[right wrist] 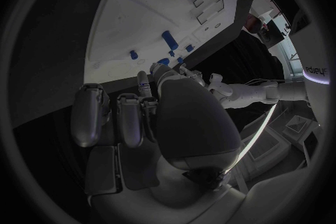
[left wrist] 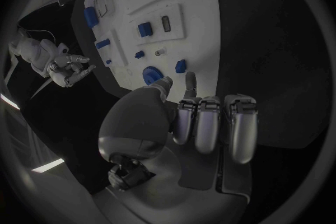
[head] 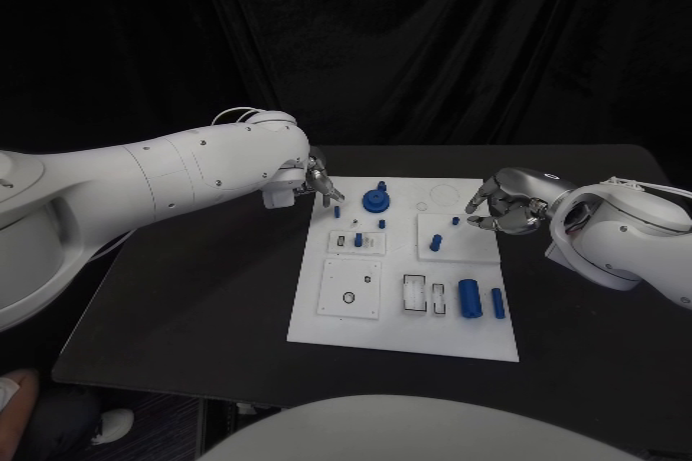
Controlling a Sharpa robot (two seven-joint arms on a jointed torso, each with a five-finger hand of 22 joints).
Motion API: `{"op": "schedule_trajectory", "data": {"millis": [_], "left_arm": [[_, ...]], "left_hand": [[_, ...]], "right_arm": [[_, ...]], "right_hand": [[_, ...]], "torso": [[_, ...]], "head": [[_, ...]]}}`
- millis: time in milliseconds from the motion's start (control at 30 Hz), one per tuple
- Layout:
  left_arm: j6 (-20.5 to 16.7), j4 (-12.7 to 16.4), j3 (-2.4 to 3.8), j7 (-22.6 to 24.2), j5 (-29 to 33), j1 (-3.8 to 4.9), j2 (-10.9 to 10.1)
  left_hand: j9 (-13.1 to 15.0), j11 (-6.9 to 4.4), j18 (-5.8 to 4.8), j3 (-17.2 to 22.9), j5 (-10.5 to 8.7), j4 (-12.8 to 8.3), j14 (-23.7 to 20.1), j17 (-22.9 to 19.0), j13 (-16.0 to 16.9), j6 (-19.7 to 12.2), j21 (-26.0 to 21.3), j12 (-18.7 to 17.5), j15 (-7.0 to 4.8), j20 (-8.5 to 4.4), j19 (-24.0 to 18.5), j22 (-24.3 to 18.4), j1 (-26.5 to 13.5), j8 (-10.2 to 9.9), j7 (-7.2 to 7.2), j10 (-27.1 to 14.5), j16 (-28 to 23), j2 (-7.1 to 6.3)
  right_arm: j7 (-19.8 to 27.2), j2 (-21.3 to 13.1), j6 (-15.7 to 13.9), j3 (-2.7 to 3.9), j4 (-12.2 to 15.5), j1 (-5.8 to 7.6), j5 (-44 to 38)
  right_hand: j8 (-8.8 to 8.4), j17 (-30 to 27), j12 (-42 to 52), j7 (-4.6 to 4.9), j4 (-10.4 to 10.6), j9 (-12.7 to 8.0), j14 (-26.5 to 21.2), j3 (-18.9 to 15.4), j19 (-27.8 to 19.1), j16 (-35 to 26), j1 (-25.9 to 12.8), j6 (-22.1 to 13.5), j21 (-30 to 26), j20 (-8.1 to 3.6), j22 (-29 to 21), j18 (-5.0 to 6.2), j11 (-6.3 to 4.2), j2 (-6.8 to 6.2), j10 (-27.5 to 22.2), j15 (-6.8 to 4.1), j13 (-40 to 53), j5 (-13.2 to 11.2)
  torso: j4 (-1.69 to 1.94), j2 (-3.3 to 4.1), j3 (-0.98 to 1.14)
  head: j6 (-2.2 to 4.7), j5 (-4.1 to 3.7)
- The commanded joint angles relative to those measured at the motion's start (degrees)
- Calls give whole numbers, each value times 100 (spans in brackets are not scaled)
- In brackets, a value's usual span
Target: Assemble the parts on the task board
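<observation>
Robotics lab test cell: black-draped backdrop (head: 476, 61), black table (head: 202, 311), white task board (head: 325, 326) with blue parts (head: 470, 298).

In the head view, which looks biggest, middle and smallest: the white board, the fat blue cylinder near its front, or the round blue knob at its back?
1. Task board, by far the largest.
2. Blue cylinder.
3. Blue knob; close to the cylinder, so that order is unsure.

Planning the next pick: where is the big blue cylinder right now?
In the head view, the big blue cylinder lies on the white task board, near its right front corner, between a white slotted block and a smaller blue cylinder.
</observation>
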Motion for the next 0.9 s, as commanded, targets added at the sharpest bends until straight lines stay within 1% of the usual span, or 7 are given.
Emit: {"op": "schedule_trajectory", "data": {"millis": [33,167,300,533,900], "left_arm": [[130,-27,4,117,-28,-33,26],[123,-65,4,126,-28,-67,44],[114,-95,4,145,-27,-84,58],[118,-100,4,184,-27,-98,80],[142,-130,4,224,-27,-117,106]], "left_hand": [[-4,31,-35,-7,-27,32,584,1509,1508,-20,-20,15,40,44,603,1509,64,-39,28,606,15,9],[-16,34,-35,-8,-28,35,584,1509,1508,-19,-20,15,43,47,603,1509,66,-50,31,606,15,13],[-22,36,-35,-9,-29,38,584,1509,1508,-17,-20,15,44,49,603,1509,65,-55,33,606,15,16],[-25,37,-35,-9,-30,39,584,1509,1508,-16,-20,15,45,50,603,1509,64,-58,34,606,15,17],[-45,40,-35,-4,-24,36,584,1509,1508,-10,-20,15,50,55,603,1509,79,-75,35,606,15,31]], "right_arm": [[-2,2,-61,4,3,-15,-5],[-9,5,-41,4,6,-15,-5],[-20,2,-28,4,6,-15,-5],[-44,6,3,4,9,-15,-5],[-80,5,36,4,11,-15,-5]], "right_hand": [[5,661,-9,-16,-1,-9,423,28,2,-7,29,24,-20,34,979,86,31,-25,202,30,976,35],[5,661,-9,-16,-1,-9,423,28,2,-7,29,24,-20,34,979,86,31,-25,202,30,976,35],[5,661,-9,-16,-1,-9,423,28,2,-7,29,24,-20,34,979,86,31,-25,202,30,976,35],[5,661,-9,-16,-1,-9,423,28,2,-7,29,24,-20,34,979,86,31,-25,202,30,976,35],[-1,657,-11,-14,2,-14,421,35,2,-10,25,15,-24,34,979,86,33,-29,199,31,973,54]], "torso": [[3,-3,2],[-5,-4,2],[-2,-2,0],[8,-5,-1],[4,-4,0]], "head": [[1,-3],[1,-4],[1,1],[1,-11],[1,-47]]}}
